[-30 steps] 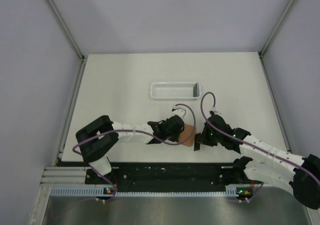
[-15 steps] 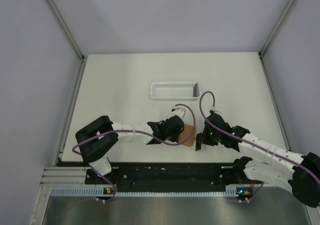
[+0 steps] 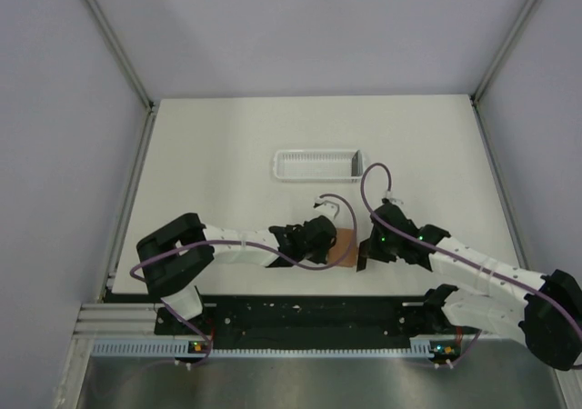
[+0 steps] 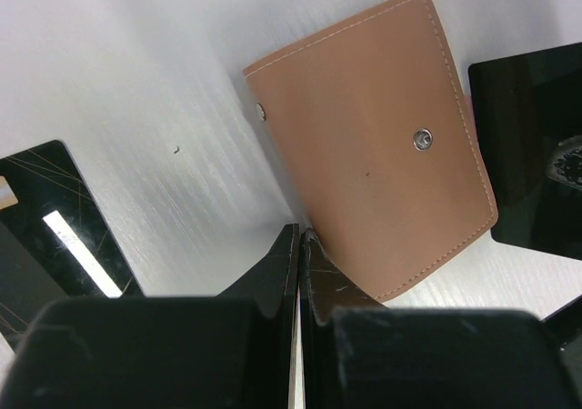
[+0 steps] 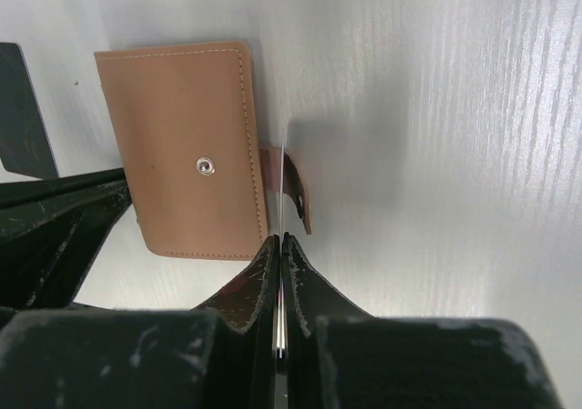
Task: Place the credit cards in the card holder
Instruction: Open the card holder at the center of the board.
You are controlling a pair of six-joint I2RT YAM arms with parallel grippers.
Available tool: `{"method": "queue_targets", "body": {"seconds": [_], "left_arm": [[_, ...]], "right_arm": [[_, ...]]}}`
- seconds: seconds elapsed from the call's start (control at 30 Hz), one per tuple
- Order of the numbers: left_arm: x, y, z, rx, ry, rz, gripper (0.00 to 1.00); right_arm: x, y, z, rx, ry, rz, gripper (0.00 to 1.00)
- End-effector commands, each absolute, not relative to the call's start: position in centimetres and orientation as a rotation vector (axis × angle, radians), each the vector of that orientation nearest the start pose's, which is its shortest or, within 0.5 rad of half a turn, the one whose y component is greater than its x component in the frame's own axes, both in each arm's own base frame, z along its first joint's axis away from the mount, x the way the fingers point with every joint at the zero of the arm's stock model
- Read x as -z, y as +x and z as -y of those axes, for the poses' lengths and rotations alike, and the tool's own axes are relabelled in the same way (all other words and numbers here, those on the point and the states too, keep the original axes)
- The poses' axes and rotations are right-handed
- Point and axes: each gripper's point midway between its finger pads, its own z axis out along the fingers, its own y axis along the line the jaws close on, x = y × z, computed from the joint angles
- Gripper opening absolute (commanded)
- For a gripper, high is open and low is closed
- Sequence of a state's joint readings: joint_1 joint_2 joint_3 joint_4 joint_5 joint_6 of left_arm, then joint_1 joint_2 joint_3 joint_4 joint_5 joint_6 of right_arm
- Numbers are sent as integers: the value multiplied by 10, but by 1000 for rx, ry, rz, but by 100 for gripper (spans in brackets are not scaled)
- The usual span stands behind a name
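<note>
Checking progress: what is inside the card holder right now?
Its inside is hidden: the card holder lies folded shut. Both cards show outside it: the striped card lying beside it, the other card pinched in the right tool.

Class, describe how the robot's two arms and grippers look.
The left arm and right arm have white links and bulky black joints, each trailing a looping purple cable. Green lights dot the right wrist. The left gripper and right gripper have scuffed black tapered fingers.

A white slatted tray (image 3: 318, 164) lies on the pale table (image 3: 218, 145), toward its far side.
</note>
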State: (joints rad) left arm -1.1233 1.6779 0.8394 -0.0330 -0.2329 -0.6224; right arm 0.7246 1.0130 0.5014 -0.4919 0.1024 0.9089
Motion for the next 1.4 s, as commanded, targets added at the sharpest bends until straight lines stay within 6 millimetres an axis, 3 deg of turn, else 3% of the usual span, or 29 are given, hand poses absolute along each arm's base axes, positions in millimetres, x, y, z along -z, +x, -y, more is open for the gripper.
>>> {"method": "queue_targets", "body": {"seconds": [0.0, 0.23, 1.07, 1.37], "left_arm": [[2, 166, 330, 443, 557, -2508, 0], [2, 168, 329, 424, 563, -2504, 0], [12, 166, 325, 405, 562, -2519, 0], [11, 164, 328, 438, 567, -2516, 0]], "right_arm": [[-59, 183, -178, -513, 272, -2581, 0], [-61, 183, -187, -576, 223, -2580, 0], [-109, 180, -215, -825, 117, -2499, 0], [-101, 183, -227, -877, 109, -2500, 0]]}}
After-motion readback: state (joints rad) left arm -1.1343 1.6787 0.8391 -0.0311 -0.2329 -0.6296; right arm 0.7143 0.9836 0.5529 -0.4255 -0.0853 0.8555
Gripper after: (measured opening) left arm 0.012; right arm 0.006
